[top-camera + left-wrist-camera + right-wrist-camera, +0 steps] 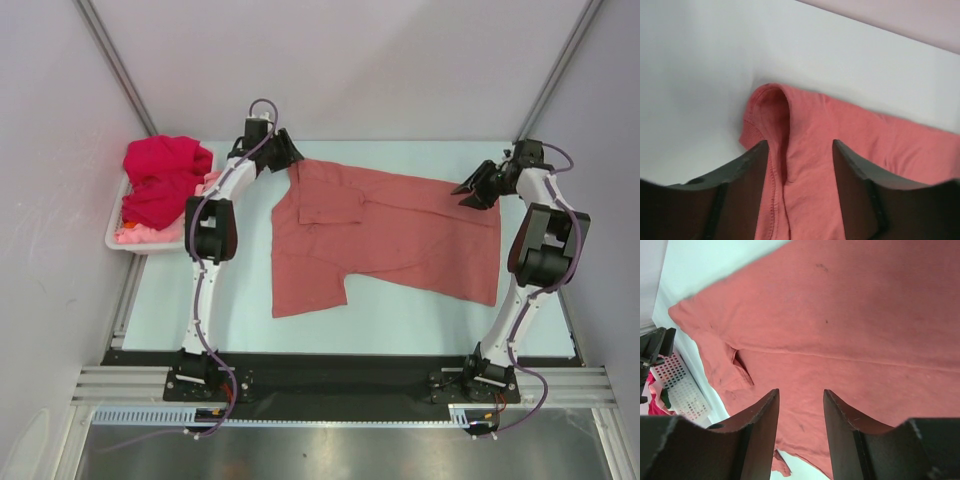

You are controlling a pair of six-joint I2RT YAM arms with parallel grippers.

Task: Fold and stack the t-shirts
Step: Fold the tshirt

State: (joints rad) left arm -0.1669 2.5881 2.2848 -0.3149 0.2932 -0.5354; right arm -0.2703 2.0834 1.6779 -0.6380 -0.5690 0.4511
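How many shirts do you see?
3: a salmon-red shirt spread on the table, a crimson shirt and a light pink shirt piled in the white basket. More may be hidden underneath.

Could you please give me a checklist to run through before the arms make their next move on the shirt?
1. Salmon shirt spread flat: not ok; a flap lies doubled over near its far-left corner.
2. Left claw open at that corner: ok, jaws apart over the hem.
3. Right claw open: ok, jaws apart over the cloth.
4. Cloth free of both claws: cannot tell; it fills the gap in each wrist view.
5. Crimson shirt and pink shirt out of the way in the basket: ok.
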